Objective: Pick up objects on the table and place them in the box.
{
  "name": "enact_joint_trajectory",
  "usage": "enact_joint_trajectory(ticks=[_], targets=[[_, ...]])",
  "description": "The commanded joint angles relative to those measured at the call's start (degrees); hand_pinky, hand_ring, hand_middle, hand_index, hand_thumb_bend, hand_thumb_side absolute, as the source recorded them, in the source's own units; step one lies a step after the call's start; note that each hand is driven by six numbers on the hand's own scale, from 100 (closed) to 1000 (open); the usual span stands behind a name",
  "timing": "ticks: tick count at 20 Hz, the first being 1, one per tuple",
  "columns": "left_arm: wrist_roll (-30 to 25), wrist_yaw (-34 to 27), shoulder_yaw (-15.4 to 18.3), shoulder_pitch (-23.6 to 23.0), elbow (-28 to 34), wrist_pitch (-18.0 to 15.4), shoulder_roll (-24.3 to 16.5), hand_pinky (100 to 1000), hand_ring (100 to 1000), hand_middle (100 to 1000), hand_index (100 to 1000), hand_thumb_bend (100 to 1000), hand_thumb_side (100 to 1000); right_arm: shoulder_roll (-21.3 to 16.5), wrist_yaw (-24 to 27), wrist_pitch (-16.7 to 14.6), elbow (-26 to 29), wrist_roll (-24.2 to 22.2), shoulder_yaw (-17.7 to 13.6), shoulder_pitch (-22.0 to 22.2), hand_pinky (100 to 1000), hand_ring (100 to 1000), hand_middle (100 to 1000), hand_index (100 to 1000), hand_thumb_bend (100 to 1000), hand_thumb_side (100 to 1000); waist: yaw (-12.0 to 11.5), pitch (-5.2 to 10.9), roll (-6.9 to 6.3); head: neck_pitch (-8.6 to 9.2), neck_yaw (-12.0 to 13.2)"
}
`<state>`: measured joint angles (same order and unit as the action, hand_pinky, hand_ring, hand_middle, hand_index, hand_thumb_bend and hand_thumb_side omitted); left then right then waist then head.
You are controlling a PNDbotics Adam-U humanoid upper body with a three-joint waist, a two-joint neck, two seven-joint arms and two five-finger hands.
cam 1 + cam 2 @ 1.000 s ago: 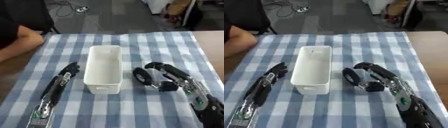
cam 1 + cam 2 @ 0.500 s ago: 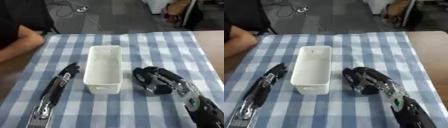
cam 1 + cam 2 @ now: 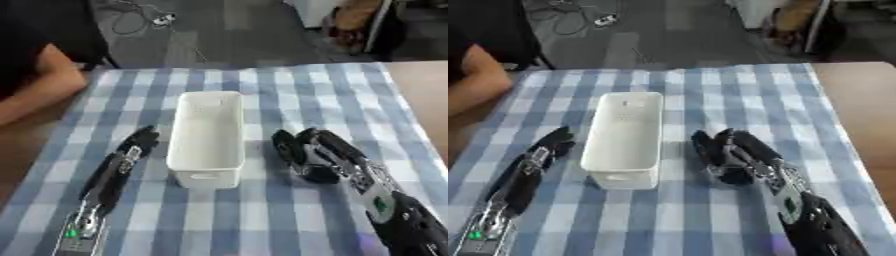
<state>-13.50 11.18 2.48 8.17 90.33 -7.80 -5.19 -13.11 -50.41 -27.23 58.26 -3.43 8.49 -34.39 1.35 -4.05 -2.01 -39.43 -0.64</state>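
Observation:
A white oblong box [image 3: 208, 134] stands open and empty in the middle of the blue-checked cloth [image 3: 262, 220]. My right hand [image 3: 325, 152] lies just right of the box, its fingers curled down round a small dark thing [image 3: 316, 174] that I cannot make out. The thing is mostly hidden under the fingers. My left hand [image 3: 131, 150] is held flat above the cloth left of the box, fingers straight and pointing away from me, holding nothing.
A person's bare forearm [image 3: 35, 95] lies across the table's far left corner. Bare wooden tabletop [image 3: 429, 95] shows beyond the cloth's right edge. Past the far edge is dark floor with cables [image 3: 149, 20].
My right hand's fingers have curled in more tightly, and the hand has come down a little. The left hand and the box have stayed put.

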Motion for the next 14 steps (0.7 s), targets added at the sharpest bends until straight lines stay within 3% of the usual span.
enact_joint_trajectory(ticks=[1,6,14], targets=[[-0.07,0.04,-0.25,0.42,0.68,-0.1,-0.22,938,881,1000,865,100,1000,-0.37,-0.18,0.64,0.99,2.17,-0.13,-1.31,755,552,410,411,100,487,0.06,0.64,0.05,0.72,-0.7],[-0.15,0.02,-0.28,0.42,0.61,-0.12,-0.2,938,881,1000,865,100,1000,-0.75,0.17,0.96,1.76,3.15,-0.22,-1.54,754,556,409,412,100,491,0.01,0.71,0.07,0.77,-0.69],[-0.27,0.08,-0.27,0.31,0.45,-0.13,-0.27,939,882,1000,864,100,1000,-4.04,3.34,1.78,8.45,3.44,-0.02,-3.31,754,563,410,418,100,483,-0.01,0.9,0.28,0.76,-0.38]])
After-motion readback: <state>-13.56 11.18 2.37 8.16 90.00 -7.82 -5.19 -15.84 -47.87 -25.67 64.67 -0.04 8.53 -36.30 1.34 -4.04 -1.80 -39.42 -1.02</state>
